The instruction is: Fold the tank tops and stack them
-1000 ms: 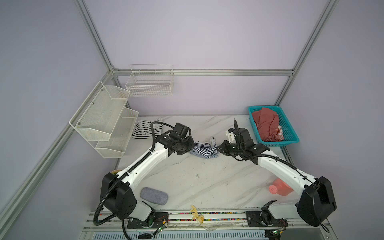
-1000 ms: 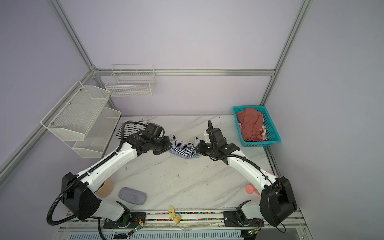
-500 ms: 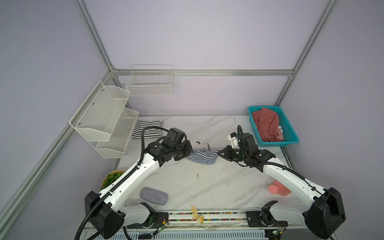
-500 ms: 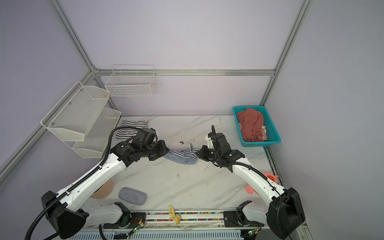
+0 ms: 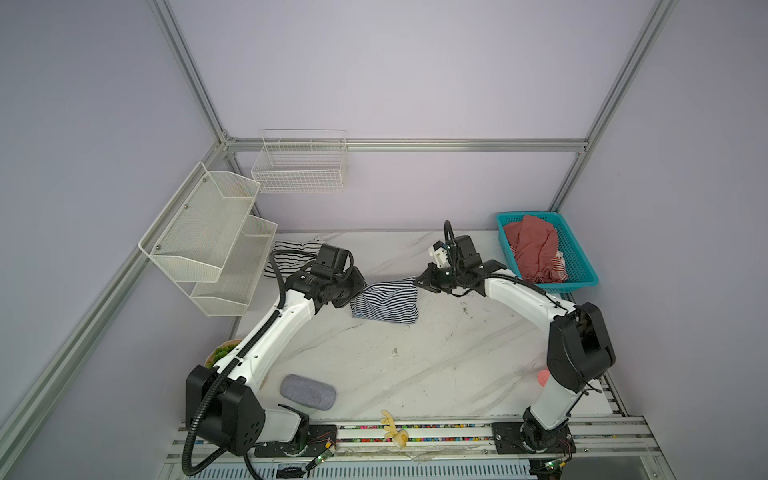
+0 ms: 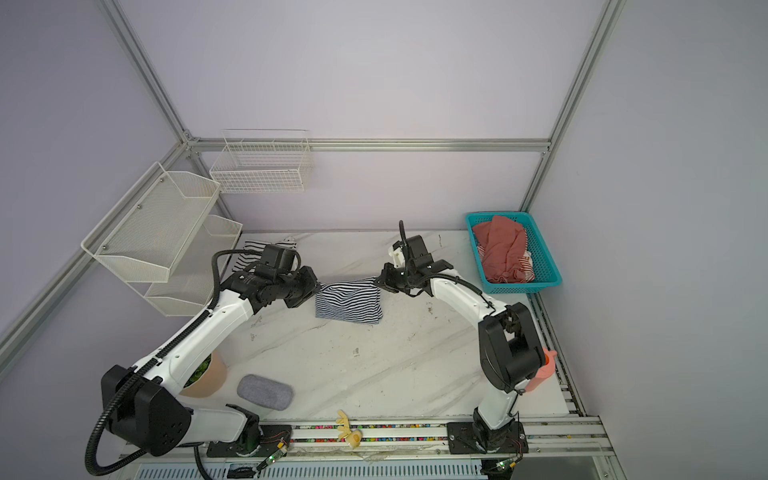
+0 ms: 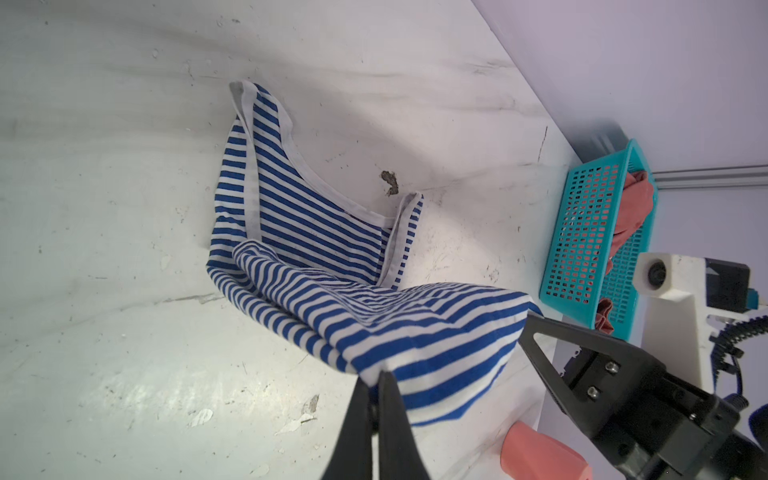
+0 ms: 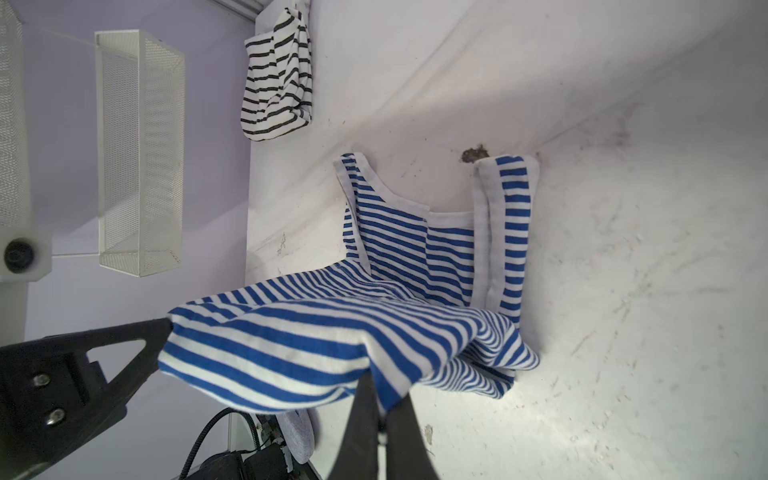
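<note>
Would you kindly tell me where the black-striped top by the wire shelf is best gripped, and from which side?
Probably pinch the black-striped top at its bunched edge facing away from the wire shelf, coming down from the table's middle: the shelf crowds its other side, and those raised folds are easy to pinch.

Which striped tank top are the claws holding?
The dense blue-and-white striped cloth top, pinched by the left claw and right claw; the white wide-black-striped top lies free.

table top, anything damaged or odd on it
Yes: a dark chipped spot mars the white table, beside one strap end of the navy-striped tank top; it looks like surface damage or grime. Fainter scuffs lie scattered nearby.
</note>
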`<state>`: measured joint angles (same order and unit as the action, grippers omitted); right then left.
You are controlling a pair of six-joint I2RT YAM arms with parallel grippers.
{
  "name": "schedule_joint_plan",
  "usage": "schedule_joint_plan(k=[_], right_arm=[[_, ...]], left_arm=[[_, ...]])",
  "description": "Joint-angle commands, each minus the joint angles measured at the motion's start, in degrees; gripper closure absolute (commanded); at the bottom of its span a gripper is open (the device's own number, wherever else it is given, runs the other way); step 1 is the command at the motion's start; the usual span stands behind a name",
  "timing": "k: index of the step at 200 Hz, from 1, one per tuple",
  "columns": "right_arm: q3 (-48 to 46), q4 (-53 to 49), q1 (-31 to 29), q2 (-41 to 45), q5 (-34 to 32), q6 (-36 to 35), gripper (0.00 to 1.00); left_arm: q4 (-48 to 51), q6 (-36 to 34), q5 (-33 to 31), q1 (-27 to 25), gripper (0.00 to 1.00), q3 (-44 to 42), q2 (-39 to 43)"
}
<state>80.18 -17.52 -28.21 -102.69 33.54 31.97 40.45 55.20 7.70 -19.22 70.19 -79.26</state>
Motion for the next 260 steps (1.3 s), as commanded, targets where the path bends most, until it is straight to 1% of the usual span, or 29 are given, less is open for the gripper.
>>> schedule_joint_plan(k=[1, 9, 26, 47, 54, 60, 72, 77, 81, 90, 96, 103, 110, 120, 131, 142, 156, 171, 188, 205, 216, 221, 229, 247, 260], right_arm=[[5.89, -0.77, 0.73, -6.60, 3.61, -2.69, 1.00], [8.38, -0.76, 0.95, -9.28, 4.03, -2.77, 1.00], [13.29, -0.68, 1.35, -14.53, 4.90, -2.87, 1.00], [20.56, -0.59, 1.99, -20.73, 6.19, -2.62, 1.00], [22.98, -0.72, 2.02, -22.82, 6.35, -2.54, 0.97], [25.12, -0.76, 2.20, -24.43, 6.36, -2.35, 0.94], [29.04, -0.72, 2.57, -27.60, 6.77, -2.02, 0.92], [30.51, -0.72, 2.69, -28.75, 6.93, -1.83, 0.88], [31.59, -0.68, 2.82, -29.57, 7.10, -1.67, 0.84], [33.35, -0.33, 3.24, -30.73, 7.32, -1.34, 0.70], [33.92, 0.44, 3.48, -31.05, 7.42, -1.21, 0.62], [34.11, 1.17, 3.69, -30.91, 7.56, -1.20, 0.55], [34.09, 1.72, 3.84, -30.52, 7.37, -1.29, 0.52], [33.62, 2.21, 4.12, -29.47, 6.67, -1.52, 0.49], [32.55, 2.13, 4.45, -28.00, 5.70, -2.44, 0.47], [30.76, 1.73, 4.76, -26.49, 4.94, -3.23, 0.44], [28.36, 0.76, 5.03, -25.01, 4.62, -5.09, 0.41], [25.12, 0.39, 5.18, -23.84, 4.86, -7.12, 0.38], [23.14, -2.35, 5.18, -24.27, 4.34, -10.64, 0.37], [22.65, -5.65, 5.19, -25.45, 3.09, -13.63, 0.37], [22.23, -6.81, 5.18, -25.90, 2.82, -15.34, 0.37], [22.13, -7.14, 5.20, -26.06, 2.72, -16.09, 0.37], [21.80, -7.60, 5.18, -26.26, 2.67, -17.24, 0.36], [20.92, -6.90, 5.22, -26.67, 2.88, -17.22, 0.36], [20.22, -5.88, 5.09, -27.00, 3.78, -16.86, 0.36]], left_arm=[[-5.35, -2.35, 2.29, 2.63, 1.00, -2.69, -2.13], [-6.08, -2.55, 2.82, 3.72, 1.00, -2.57, -4.48], [-7.68, -3.61, 3.76, 6.14, 0.96, -1.46, -8.40], [-9.72, -5.37, 5.89, 8.99, 0.95, 1.53, -13.88], [-10.04, -5.81, 6.27, 9.81, 0.94, 2.79, -15.66], [-10.58, -6.13, 5.99, 10.34, 0.92, 3.75, -17.07], [-11.89, -6.15, 5.39, 11.40, 0.83, 5.49, -19.84], [-12.64, -6.11, 5.64, 11.78, 0.81, 6.10, -20.94], [-13.02, -5.95, 6.00, 12.06, 0.79, 6.71, -21.77], [-13.91, -5.51, 6.73, 12.84, 0.72, 7.94, -23.51], [-14.52, -5.12, 6.71, 13.23, 0.67, 8.57, -24.26], [-15.28, -4.49, 6.29, 13.58, 0.63, 8.89, -24.66], [-16.03, -4.02, 5.73, 13.88, 0.62, 9.09, -24.62], [-16.60, -3.70, 4.88, 14.11, 0.61, 9.29, -24.16], [-16.38, -3.83, 3.92, 14.30, 0.58, 9.45, -23.04], [-15.94, -4.28, 3.29, 14.30, 0.58, 8.90, -21.66], [-15.25, -4.80, 4.10, 14.21, 0.57, 7.21, -19.93], [-14.28, -6.02, 6.02, 14.05, 0.54, 4.43, -18.50], [-12.56, -7.64, 7.70, 13.52, 0.49, 1.24, -17.76], [-12.56, -8.25, 9.08, 12.87, 0.47, -2.48, -17.42], [-12.79, -8.52, 9.41, 12.33, 0.45, -4.20, -17.50], [-12.98, -8.53, 9.48, 12.22, 0.43, -4.78, -17.55], [-13.54, -8.48, 9.44, 11.90, 0.41, -5.81, -17.47], [-14.74, -7.83, 9.04, 11.30, 0.32, -7.36, -17.45], [-15.58, -7.27, 8.66, 11.25, 0.31, -8.13, -17.70]])
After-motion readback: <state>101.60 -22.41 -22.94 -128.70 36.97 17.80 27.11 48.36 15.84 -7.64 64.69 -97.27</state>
